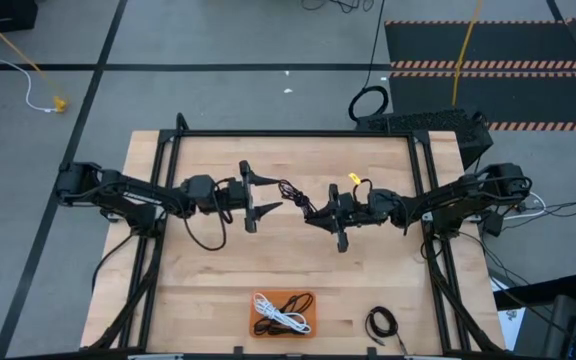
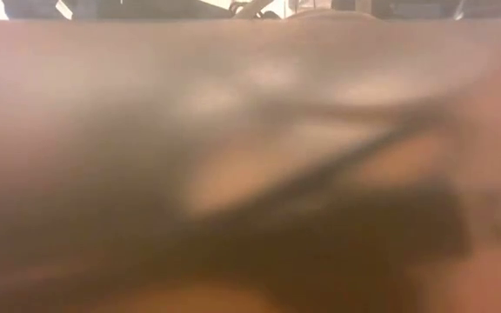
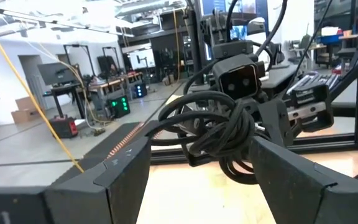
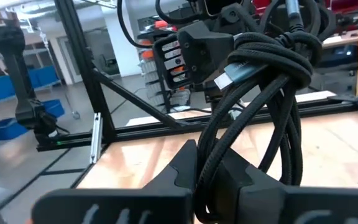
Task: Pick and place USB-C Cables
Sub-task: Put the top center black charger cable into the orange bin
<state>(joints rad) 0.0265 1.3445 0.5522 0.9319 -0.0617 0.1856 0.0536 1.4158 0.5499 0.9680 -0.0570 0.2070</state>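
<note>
My right hand (image 1: 320,218) pinches a black USB-C cable (image 1: 293,192) above mid-surface; my left hand (image 1: 258,197) waits beside it, fingers spread. The cable is light, floppy, braided: grip the knotted bundle, not loose loops. Others lie in the orange tray (image 1: 308,320).

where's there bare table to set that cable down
Bare wood lies left of the orange tray, and across the far strip behind both arms. It is crowded mid-table, where the left gripper and right gripper meet at the black cable, and near the black coil.
</note>
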